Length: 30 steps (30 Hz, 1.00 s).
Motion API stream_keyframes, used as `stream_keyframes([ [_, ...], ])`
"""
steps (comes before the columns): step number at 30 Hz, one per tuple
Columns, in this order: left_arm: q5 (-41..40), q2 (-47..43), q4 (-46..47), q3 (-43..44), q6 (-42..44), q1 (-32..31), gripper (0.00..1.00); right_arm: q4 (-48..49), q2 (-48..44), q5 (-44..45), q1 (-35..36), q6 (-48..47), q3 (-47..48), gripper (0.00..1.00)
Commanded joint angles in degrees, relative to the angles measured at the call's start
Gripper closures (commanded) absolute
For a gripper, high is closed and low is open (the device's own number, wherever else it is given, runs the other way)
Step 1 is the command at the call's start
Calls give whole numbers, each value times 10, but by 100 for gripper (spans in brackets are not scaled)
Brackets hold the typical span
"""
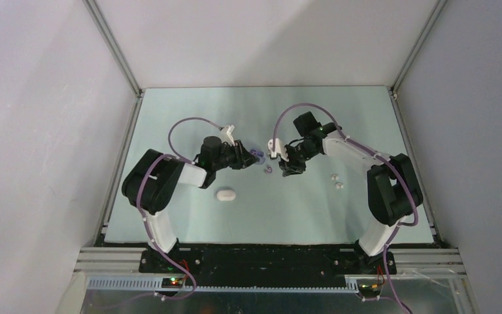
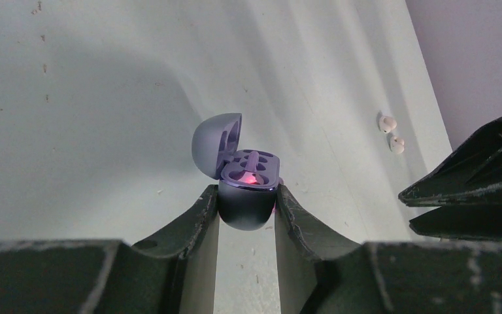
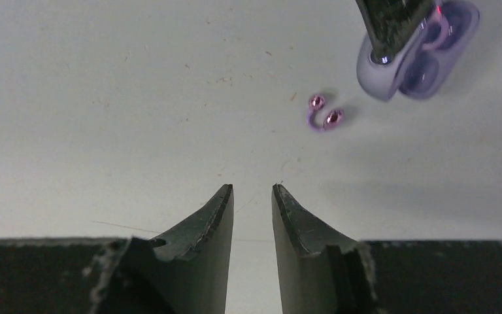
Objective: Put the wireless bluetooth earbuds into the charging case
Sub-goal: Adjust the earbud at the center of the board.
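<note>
The purple charging case (image 2: 245, 212) has its lid (image 2: 214, 140) flipped up, and a red light glows in its tray. My left gripper (image 2: 245, 191) is shut on the case's lower half and holds it over the table (image 1: 170, 131). One purple clip-on earbud lies on the table just beside the case (image 3: 425, 65). My right gripper (image 3: 252, 191) hovers short of it, jaws a little apart and open on nothing. In the top view the purple earbud sits between the left gripper (image 1: 247, 157) and the right gripper (image 1: 284, 170).
A shut white case (image 1: 225, 194) lies near the left arm's elbow. Two white earbuds (image 1: 336, 181) lie on the table to the right, also seen as white earbuds (image 2: 391, 133) in the left wrist view. Grey walls close in the table on three sides.
</note>
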Motion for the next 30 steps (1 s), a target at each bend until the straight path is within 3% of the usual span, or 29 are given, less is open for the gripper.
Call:
stream_keyframes([
  [1,8,12,36,3,-3,-6,100,30,15,-55,12,-191,-9,67],
  [11,26,34,56,3,-11,-6,100,74,58,-65,33,-282,-9,64],
  [30,35,35,53,1,-9,-6,100,96,111,-20,41,-329,-9,63],
])
